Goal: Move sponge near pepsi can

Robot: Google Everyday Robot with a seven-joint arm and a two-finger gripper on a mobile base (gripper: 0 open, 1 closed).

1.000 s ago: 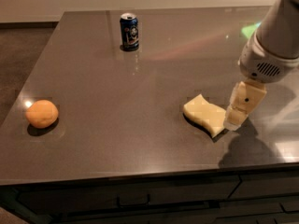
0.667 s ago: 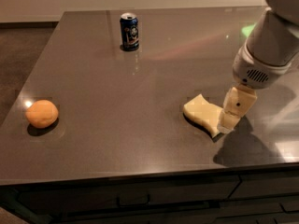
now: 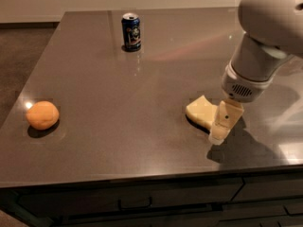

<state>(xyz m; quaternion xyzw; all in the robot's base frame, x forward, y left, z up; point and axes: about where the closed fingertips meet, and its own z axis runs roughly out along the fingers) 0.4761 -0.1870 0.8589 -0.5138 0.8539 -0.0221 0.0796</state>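
Step in hand: the grasp, as I judge it. Sponge (image 3: 200, 110) lies flat on the tabletop (image 3: 118, 103), near right. Gripper (image 3: 218, 131) is down at the sponge's right end, touching or overlapping it. Can't tell whether the gripper is open or closed on it. Pepsi can (image 3: 131, 31) stands upright far off, left of centre, well apart from the sponge. Orange (image 3: 42, 115) sits near left, out of the way. Next, probably: secure the hold, lift, carry far-left, set the sponge down just beside the can without knocking it.
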